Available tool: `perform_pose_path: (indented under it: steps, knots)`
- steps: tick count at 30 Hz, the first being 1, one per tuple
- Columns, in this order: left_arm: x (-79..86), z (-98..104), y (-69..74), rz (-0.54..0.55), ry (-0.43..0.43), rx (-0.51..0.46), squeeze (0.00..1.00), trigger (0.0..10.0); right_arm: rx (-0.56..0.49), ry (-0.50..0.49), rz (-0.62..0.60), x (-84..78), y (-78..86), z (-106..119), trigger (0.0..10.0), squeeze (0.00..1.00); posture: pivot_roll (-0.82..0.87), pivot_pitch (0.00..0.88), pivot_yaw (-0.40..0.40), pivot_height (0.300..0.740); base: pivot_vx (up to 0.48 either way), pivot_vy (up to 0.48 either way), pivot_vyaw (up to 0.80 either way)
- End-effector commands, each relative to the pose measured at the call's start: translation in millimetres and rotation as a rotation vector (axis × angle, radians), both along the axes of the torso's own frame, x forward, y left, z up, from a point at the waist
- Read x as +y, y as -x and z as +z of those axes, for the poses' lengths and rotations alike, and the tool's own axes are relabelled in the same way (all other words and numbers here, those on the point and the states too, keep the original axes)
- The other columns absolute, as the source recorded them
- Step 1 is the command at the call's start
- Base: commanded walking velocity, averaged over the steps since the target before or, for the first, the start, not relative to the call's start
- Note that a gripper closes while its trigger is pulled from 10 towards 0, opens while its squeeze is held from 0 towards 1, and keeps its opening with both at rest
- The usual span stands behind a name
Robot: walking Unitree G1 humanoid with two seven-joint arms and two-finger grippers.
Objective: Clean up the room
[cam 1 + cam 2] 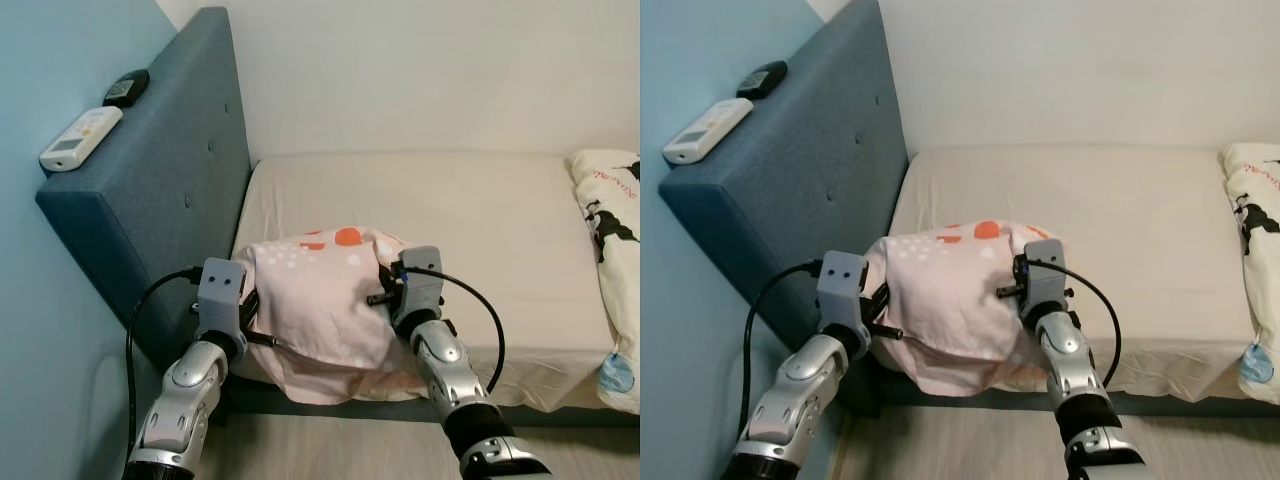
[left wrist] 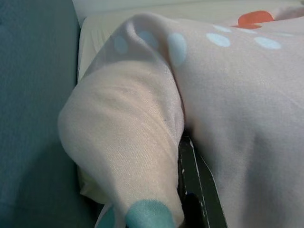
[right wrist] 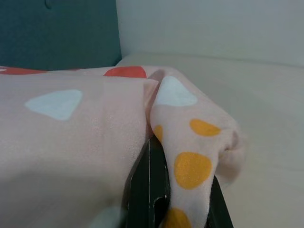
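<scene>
I'm holding the pink spotted pillow [image 1: 325, 305] up over the bed's [image 1: 480, 215] near edge by the blue headboard [image 1: 165, 190] — my left gripper [image 2: 190, 190] pinching cloth on one side, my right gripper [image 3: 159, 190] clamping the other corner.

Pillow [image 1: 318, 305] on bed [image 1: 480, 230] — headboard [image 1: 170, 190] left

Teal padded headboard [image 1: 160, 180], cream bed [image 1: 480, 220], white wall [image 1: 420, 70], blue side wall [image 1: 40, 60], grey wood-look floor [image 1: 330, 450]
</scene>
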State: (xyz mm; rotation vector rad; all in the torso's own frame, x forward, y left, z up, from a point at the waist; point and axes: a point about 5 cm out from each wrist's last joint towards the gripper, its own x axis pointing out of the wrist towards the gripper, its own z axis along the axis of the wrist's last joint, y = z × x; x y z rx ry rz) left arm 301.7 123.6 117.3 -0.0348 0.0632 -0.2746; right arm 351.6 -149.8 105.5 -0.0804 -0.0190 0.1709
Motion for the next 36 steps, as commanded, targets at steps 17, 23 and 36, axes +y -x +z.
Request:
perform_pose_path:
  steps: [17,23,36]
  knots:
    - [7.1,9,-1.2,0.064,0.070,-0.052,0.00,10.0,-0.218,0.026,0.070,12.6,-20.5,62,10.0,0.00,0.05,0.136,-0.011,0.740,0.416,0.000,0.00]
    - [8.3,9,-1.1,0.069,0.076,-0.055,0.00,10.0,-0.259,0.038,0.087,14.4,-24.7,77,10.0,0.00,0.05,0.133,-0.013,0.740,0.400,0.000,0.00]
    - [12.0,12,-0.5,0.077,0.076,-0.066,0.00,10.0,-0.278,0.077,0.115,13.2,-28.2,84,10.0,0.00,0.06,0.126,-0.016,0.740,0.371,0.000,0.00]
